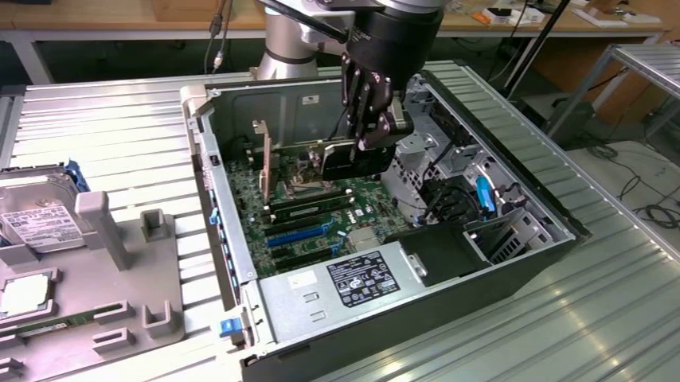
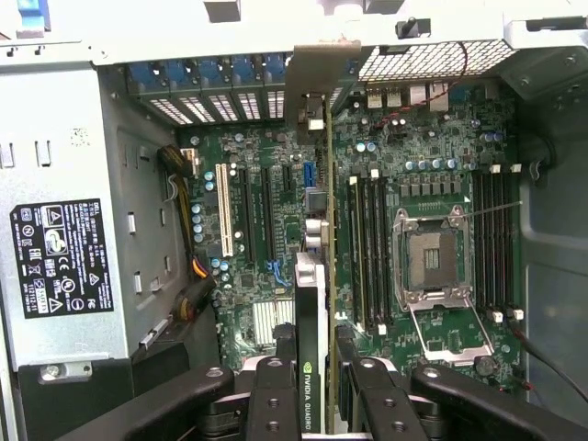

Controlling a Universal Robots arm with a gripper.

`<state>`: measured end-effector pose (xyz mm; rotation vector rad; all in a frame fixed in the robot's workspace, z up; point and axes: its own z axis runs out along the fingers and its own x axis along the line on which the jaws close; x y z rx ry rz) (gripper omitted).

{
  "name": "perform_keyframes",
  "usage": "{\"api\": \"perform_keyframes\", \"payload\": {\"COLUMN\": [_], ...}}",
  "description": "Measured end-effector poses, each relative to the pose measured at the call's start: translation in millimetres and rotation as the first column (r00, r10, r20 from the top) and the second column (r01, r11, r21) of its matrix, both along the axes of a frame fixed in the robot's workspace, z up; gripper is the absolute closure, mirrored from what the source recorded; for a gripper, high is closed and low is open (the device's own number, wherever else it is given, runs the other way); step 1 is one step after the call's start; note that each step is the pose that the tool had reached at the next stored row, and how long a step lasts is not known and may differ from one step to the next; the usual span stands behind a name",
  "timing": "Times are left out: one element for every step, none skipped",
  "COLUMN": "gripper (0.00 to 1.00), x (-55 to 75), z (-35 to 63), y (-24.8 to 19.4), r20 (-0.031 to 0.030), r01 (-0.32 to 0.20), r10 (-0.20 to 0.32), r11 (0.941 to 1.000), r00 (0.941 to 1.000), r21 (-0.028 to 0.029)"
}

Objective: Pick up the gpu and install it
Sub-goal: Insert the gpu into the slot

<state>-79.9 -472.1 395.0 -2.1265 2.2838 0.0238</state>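
gpu (image 2: 310, 312) in pincer (image 2: 317, 384) over motherboard (image 2: 404, 138)

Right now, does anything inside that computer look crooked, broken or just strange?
Nothing looks spilled or broken. The hand grips the gpu edge-on above the motherboard, lined up with the expansion slots. One oddity: the processor socket stands open and empty.

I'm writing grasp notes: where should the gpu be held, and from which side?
Pinch the gpu across its two flat faces, at the long edge facing away from the motherboard, coming in from the open side of the case. It stands on edge, thin, with its bracket at one end, so that edge is the free one. The hand grips it that way.
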Motion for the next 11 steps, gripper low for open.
{"api": "perform_keyframes", "payload": {"gripper": [0.73,0.73,0.73,0.73,0.73,0.73,0.73,0.73,0.73,0.73,0.73], "x": [0.0,0.0,0.0,0.0,0.0,0.0,0.0,-0.1,-0.3,-0.5,-1.0], "z": [0.0,0.0,0.0,-0.1,-0.9,-2.0,-3.9,-7.6,-9.4,-11.4,-14.3], "y": [0.0,0.0,0.0,0.0,0.0,0.0,0.0,0.0,0.0,0.0,0.0], "r20": [0.0,0.0,0.0,0.0,0.0001,0.0,0.0005,0.0026,0.0036,0.0047,0.006], "r01": [0.0,0.0,0.0,0.0,0.0,0.0,0.0,0.0,0.0,0.0,0.0], "r10": [0.0,0.0,0.0,0.0,0.0,0.0,0.0,0.0,0.0,0.0,0.0], "r11": [1.0,1.0,1.0,1.0,1.0,1.0,1.0,1.0,1.0,1.0,1.0], "r00": [1.0,1.0,1.0,1.0,1.0,1.0,1.0,1.0,1.0,1.0,1.0], "r21": [0.0,-0.0001,-0.0001,-0.0001,0.0002,0.0001,0.0,0.0,0.0,0.0,0.0]}}
